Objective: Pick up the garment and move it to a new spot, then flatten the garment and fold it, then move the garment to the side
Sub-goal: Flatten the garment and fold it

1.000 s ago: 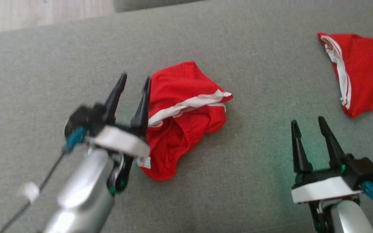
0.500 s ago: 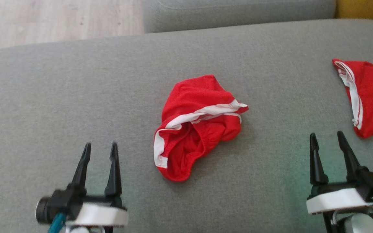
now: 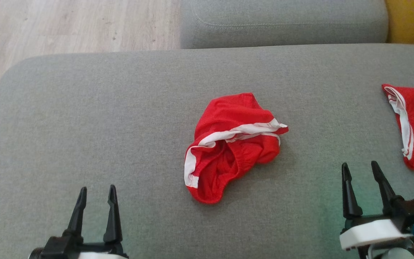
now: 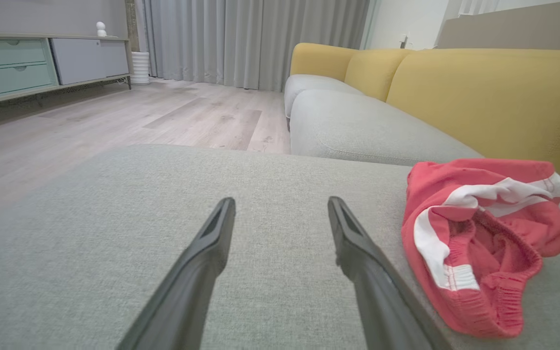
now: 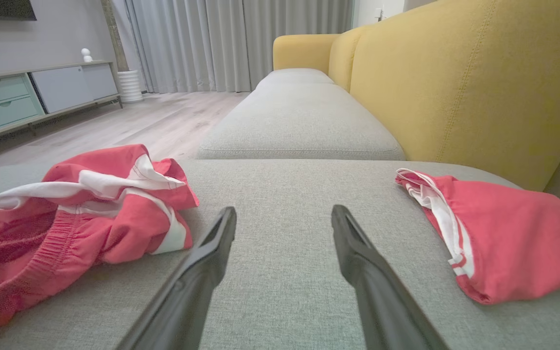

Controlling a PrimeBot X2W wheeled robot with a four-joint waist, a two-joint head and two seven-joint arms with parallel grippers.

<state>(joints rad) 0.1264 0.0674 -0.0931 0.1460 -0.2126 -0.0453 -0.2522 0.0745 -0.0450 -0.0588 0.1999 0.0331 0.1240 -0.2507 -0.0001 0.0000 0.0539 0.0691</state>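
In the middle of the grey sofa cushion (image 3: pixel 84 126), the crumpled red shorts (image 3: pixel 234 147) with white stripes are lying in a heap, waistband gaping toward the robot. The left gripper (image 3: pixel 97 188) and right gripper (image 3: pixel 359 164) are flanking them, clear of the cloth, both spread wide and holding nothing. A second red garment (image 3: pixel 413 122) is lying just beyond the right gripper.
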